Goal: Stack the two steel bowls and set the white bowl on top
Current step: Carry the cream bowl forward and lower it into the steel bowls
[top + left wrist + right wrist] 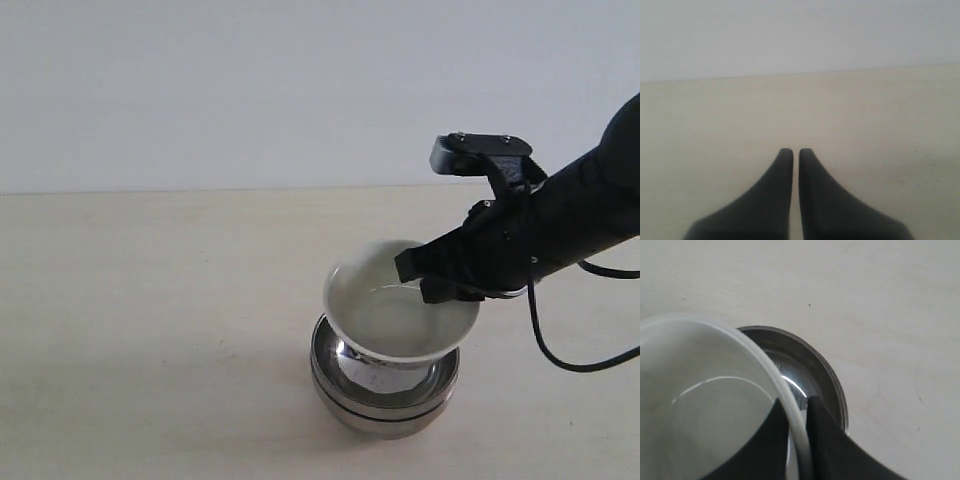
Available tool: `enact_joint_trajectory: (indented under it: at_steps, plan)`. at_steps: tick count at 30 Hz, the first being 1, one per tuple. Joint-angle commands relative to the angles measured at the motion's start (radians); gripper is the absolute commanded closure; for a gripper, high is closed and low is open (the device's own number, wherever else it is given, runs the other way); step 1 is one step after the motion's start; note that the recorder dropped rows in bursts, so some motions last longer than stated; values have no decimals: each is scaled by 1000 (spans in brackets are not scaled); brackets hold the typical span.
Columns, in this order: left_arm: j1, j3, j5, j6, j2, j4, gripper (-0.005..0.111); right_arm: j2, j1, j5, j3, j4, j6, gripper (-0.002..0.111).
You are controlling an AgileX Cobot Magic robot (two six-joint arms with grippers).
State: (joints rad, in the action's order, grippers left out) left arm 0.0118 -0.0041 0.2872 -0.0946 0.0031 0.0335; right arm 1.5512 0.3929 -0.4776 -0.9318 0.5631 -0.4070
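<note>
The two steel bowls [385, 395] stand nested one inside the other on the table, near the front at the middle. Just above them, tilted, hangs the white bowl [395, 315], its bottom inside the upper steel bowl's mouth. My right gripper [425, 282] is shut on the white bowl's right rim, one finger inside and one outside. The right wrist view shows that rim [790, 405] pinched by the gripper [796, 407], with the steel bowls [825, 375] beneath. My left gripper [796, 152] is shut and empty over bare table.
The beige table [150, 320] spreads around the stack, with a pale wall behind it. A black cable [560, 355] loops down from the right arm at the right edge.
</note>
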Motion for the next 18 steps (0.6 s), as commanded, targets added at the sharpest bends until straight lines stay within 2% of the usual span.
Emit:
enact_joint_trajectory:
  at_steps: [1,9,18]
  plan:
    - [-3,4,-3,-3,-3,8,103,14,20,62,2,4,-24,108]
    - [-3,4,-3,-3,-3,8,103,145,24,96,0,-2,-29,108]
    - [-3,4,-3,-3,-3,8,103,145,26,68,-21,-2,-39,108]
